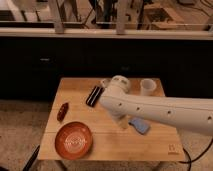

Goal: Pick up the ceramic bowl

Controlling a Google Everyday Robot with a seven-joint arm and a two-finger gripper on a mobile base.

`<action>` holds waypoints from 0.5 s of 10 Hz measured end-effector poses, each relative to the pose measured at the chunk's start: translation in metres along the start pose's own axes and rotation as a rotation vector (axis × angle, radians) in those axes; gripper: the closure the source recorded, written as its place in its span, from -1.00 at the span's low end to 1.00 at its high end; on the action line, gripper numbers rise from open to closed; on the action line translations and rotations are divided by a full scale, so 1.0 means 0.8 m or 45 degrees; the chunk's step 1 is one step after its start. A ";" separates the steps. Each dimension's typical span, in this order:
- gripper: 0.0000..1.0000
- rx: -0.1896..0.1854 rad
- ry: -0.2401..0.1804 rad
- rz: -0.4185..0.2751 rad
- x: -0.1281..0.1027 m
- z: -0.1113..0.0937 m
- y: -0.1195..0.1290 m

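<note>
The ceramic bowl (73, 140) is a wide, shallow orange-red dish with pale rings inside. It sits on the front left corner of the wooden table (150, 147). My big white arm reaches in from the right and crosses the table's middle. The gripper (122, 121) hangs below the arm near the table's centre, to the right of the bowl and apart from it. It is mostly hidden by the arm, and nothing is in it.
A blue object (140, 126) lies just right of the gripper. A dark oblong item (94, 96) and a small red thing (62, 111) lie behind the bowl. A white cup (147, 86) stands at the back right, a small pale bottle (105, 82) behind the arm.
</note>
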 end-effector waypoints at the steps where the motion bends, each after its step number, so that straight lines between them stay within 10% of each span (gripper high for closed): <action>1: -0.60 0.011 -0.005 -0.026 -0.007 0.002 -0.004; 5: -0.60 0.031 -0.011 -0.132 -0.023 0.022 -0.004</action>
